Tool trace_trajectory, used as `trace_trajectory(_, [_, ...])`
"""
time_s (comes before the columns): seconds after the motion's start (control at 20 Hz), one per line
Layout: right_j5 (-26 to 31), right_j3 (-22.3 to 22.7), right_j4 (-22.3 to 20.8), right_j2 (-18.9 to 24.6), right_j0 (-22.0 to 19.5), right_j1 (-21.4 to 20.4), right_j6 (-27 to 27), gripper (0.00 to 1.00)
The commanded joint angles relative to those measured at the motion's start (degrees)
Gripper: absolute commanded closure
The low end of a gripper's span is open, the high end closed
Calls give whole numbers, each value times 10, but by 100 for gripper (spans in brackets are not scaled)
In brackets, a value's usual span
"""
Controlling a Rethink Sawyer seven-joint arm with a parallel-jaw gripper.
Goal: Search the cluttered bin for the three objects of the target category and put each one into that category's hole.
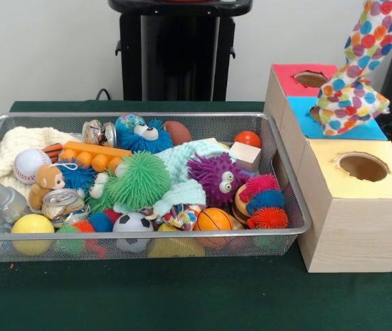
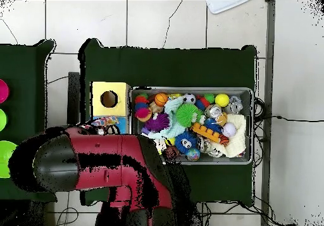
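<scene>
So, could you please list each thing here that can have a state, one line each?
polka-dot cloth: hanging over the blue box, its lower end at the hole.
blue box: hole mostly hidden by the cloth.
red box: hole open, nothing visible inside.
yellow box: hole open, nothing visible inside.
mesh bin: full of toys.
crushed can: dented, lying on its side.
claw: closed, holding the cloth.

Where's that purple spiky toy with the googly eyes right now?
In the front view, the purple spiky toy sits in the wire bin, right of centre, between the green spiky ball and the wooden block.
</scene>
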Motion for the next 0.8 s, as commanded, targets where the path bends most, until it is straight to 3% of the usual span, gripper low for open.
trace_trajectory(0.05, [-50,72,16,3,-4,41,122,100])
trace_trajectory(0.3, [-47,61,14,0,3,47,130,100])
trace_trajectory(0.8, [28,10,11,-10,15,42,146,100])
